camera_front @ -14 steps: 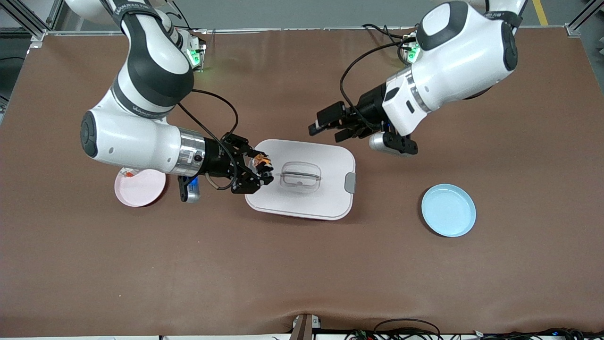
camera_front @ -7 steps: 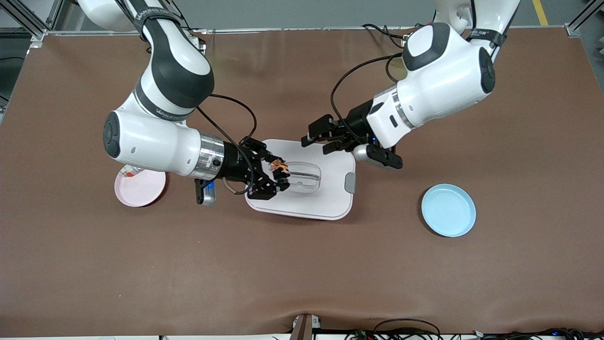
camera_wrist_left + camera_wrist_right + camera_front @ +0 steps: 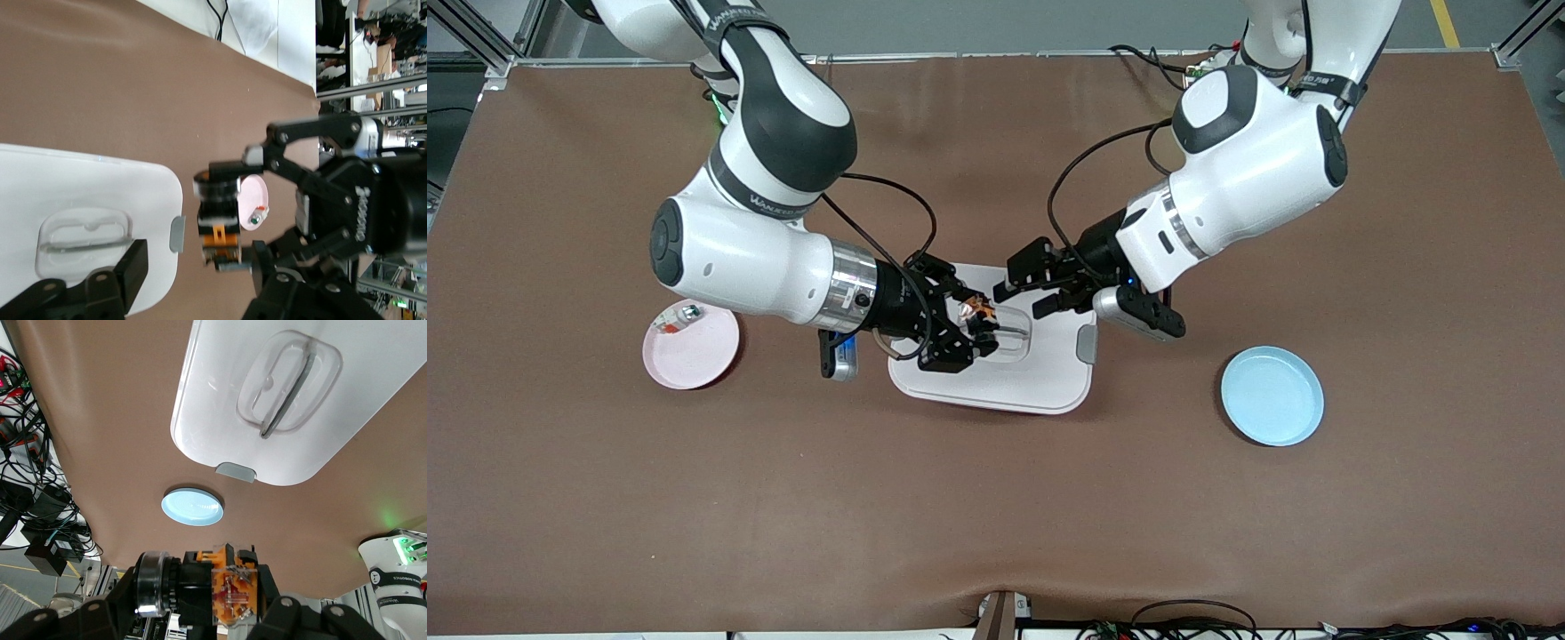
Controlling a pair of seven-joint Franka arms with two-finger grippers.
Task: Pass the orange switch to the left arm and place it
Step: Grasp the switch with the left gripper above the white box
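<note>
held the orange switch [image 3: 980,311] pinched in the right gripper [image 3: 971,325] above the box [image 3: 1049,373]. hovered the left gripper [image 3: 1024,286] over the box too, fingers spread wide, empty, close beside the switch.

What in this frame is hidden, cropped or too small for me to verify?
- Front view: the orange switch is tiny and half buried in the right hand, so its contact with the fingers is unreadable.
- Front view: the right hand covers part of the box.
- Front view: the item on the pink plate is too small to identify.
- Left wrist view: the left hand is cropped at the edge; only the fingers show.
</note>
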